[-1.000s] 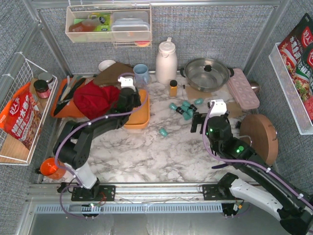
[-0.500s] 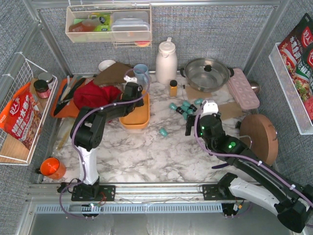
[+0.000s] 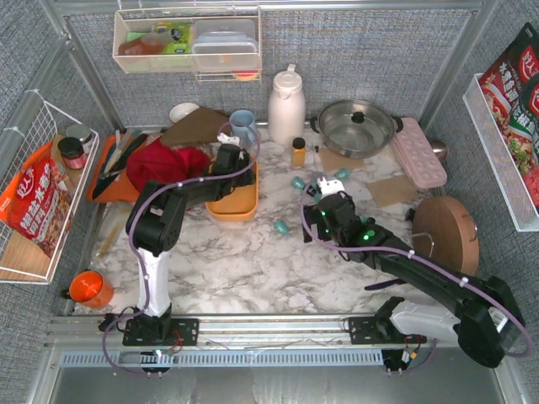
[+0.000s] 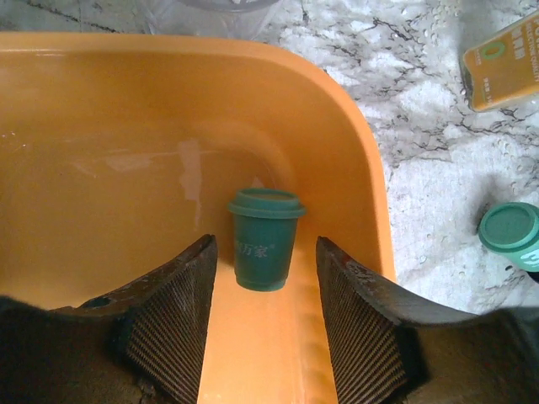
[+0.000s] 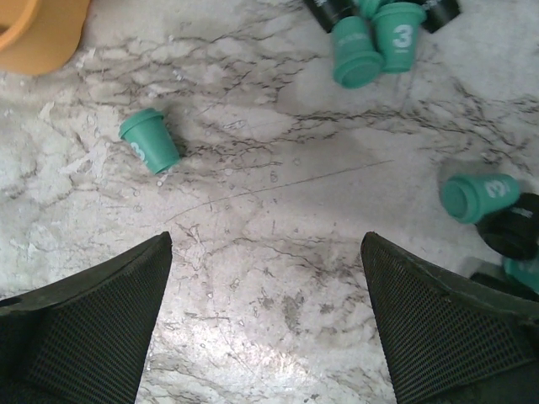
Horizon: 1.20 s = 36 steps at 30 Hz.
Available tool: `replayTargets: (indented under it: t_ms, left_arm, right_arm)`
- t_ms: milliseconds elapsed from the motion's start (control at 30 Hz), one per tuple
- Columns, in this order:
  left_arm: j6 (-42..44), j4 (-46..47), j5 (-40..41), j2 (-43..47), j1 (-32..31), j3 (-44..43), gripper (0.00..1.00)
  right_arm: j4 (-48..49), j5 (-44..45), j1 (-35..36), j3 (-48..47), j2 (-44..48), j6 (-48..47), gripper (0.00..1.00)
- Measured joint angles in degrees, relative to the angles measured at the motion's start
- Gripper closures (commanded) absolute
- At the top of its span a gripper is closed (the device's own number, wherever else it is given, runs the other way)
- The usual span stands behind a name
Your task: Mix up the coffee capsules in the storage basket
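So: one teal cup-shaped plastic coffee capsule [image 4: 266, 244] stands upright, lid up, in the far-right corner of the shallow orange-yellow plastic storage basket [image 4: 109, 168], close to the wall. The left fingers [image 4: 173, 337] straddle it, parted slightly wider than the cup with a sliver of gap each side, so they are not gripping it. The rest of the basket floor in the left wrist view is bare.

The basket sits left of centre on the white marbled surface [image 3: 253, 261]. More capsules lie loose to its right:
- a lone teal capsule [image 5: 150, 140] on its side, between the basket and the right arm
- a cluster of teal and black capsules [image 5: 370, 38] farther back
- a teal-and-black pair [image 5: 480, 198] off to the right in the right wrist view

The right fingers [image 5: 93, 328] are spread wide, hold nothing, and hang over bare marble.

Key relation: the lone teal capsule lies ahead and left of the right fingers, outside their gap. Its long axis slants from rim far-left to base near-right. It likely needs a leftward shift plus some wrist turn to close across the body. The right arm is nearer to every loose capsule; the left is occupied over the basket.

Versus a second ago:
- the right arm has swung left, from right of the cluster to nearly over it
- the left arm has lowered toward the basket's floor
- the basket and the lone teal capsule look unmoved
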<state>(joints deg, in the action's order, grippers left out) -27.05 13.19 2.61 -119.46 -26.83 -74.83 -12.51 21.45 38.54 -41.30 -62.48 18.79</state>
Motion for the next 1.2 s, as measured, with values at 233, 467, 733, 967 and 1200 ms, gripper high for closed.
replayTargets:
  t_ms: [233, 467, 733, 967, 1200]
  left_arm:
    - [0.11, -2.58, -0.85, 4.33, 0.00, 0.07, 0.40]
    - [0.70, -4.55, 1.97, 18.47, 0.02, 5.40, 0.34]
    - [3.02, -12.26, 5.44, 31.41, 0.02, 11.02, 0.01]
    - [0.44, -16.81, 11.43, 40.65, 0.31, 17.46, 0.01]
    - [-3.17, -20.41, 12.15, 45.44, 0.31, 20.09, 0.01]
  right_arm:
    - [6.27, -8.22, 0.00, 0.02, -7.87, -5.99, 0.17]
    - [13.07, -15.91, -0.04, -3.15, -19.39, -12.00, 0.40]
    - [16.61, -21.22, 0.00, -8.98, -30.14, -16.48, 0.45]
    - [16.92, -21.68, 0.17, -11.63, -35.15, -18.03, 0.53]
    - [17.05, -21.66, 1.29, -11.76, -37.27, -18.80, 0.57]
